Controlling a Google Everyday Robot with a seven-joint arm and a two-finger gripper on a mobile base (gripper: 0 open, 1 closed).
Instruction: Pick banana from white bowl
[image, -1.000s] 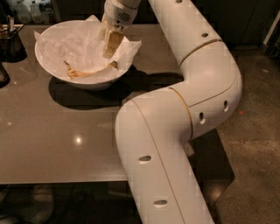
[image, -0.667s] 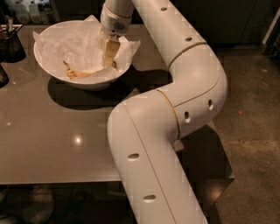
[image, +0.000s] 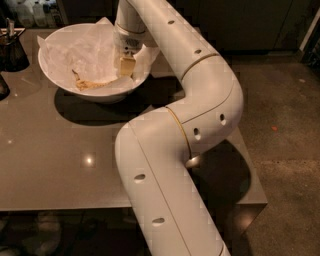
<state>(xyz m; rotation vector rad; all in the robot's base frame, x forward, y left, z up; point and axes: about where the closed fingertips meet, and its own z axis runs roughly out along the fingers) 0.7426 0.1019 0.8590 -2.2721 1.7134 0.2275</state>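
The white bowl (image: 60, 82) stands at the table's far left, lined with crumpled white paper (image: 85, 50). The banana (image: 92, 83), small and yellow-brown with a dark stem, lies on the paper in the bowl's near part. My gripper (image: 125, 67) reaches down into the bowl at its right side, at the banana's right end. Whether it touches the banana cannot be made out.
A dark container with utensils (image: 12, 50) stands at the far left edge of the grey table (image: 60, 150). My white arm (image: 185, 130) bends across the table's right half. The floor (image: 285, 150) lies to the right of the table.
The arm has swung and its elbow has folded further over the table. The gripper stays inside the bowl at its right side. The banana has not moved.
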